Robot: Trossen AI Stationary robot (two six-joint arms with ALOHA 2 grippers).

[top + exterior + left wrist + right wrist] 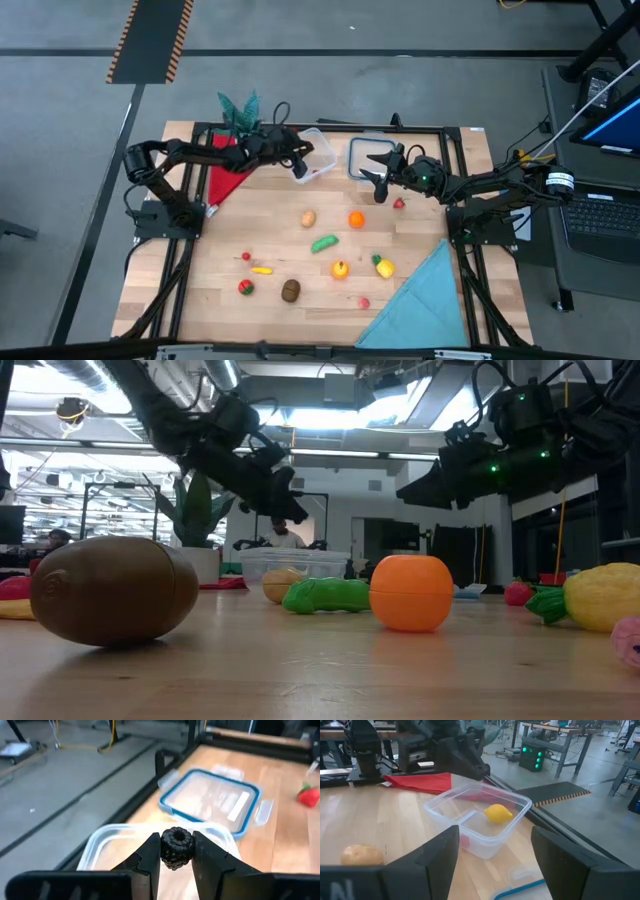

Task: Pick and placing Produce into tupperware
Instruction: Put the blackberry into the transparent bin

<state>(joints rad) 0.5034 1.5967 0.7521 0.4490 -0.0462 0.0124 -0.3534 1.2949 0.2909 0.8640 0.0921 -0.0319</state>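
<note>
Wooden desk (300, 260) in a metal frame, grey shop floor around it. Left hand (176, 851) is clamped on a small black blackberry (176, 847), held right above the clear tupperware (313, 157) at the desk's far edge, so it looks set up for a straight drop. Tupperware already has a yellow lemon (498, 813) in it. Right hand (495, 852) waits with fingers apart and empty, near the blue-rimmed lid (366, 155) and facing the tupperware, clear of the drop path. Rest of the produce is well apart in mid-desk: potato (308, 218), orange (356, 220), green pepper (324, 243), kiwi (290, 290), strawberry (399, 204). Task is at an early stage.
</note>
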